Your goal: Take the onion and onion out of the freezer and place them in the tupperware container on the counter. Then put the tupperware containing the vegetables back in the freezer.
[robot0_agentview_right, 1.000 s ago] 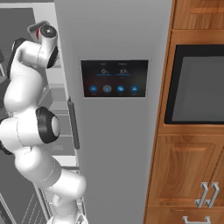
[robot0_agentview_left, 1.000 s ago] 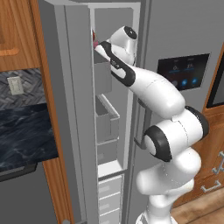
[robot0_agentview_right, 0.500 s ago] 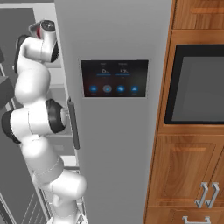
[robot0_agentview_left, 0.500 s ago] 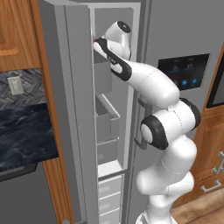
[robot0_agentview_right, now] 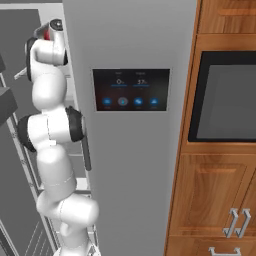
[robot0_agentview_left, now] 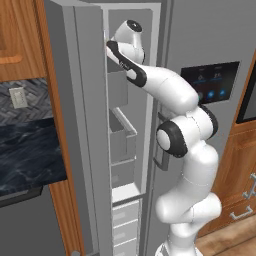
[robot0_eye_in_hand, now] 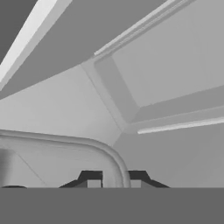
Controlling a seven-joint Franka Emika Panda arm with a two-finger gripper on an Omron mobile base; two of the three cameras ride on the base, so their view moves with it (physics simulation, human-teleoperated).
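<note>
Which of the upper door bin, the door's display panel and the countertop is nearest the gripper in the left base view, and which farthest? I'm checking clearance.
From the gripper, up inside the freezer:
1. Upper door bin, just below.
2. Display panel, right.
3. Countertop, lower left.

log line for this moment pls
stage: reaching into freezer top | gripper: shut, nothing visibly held | onions: not visible | door: open
</note>
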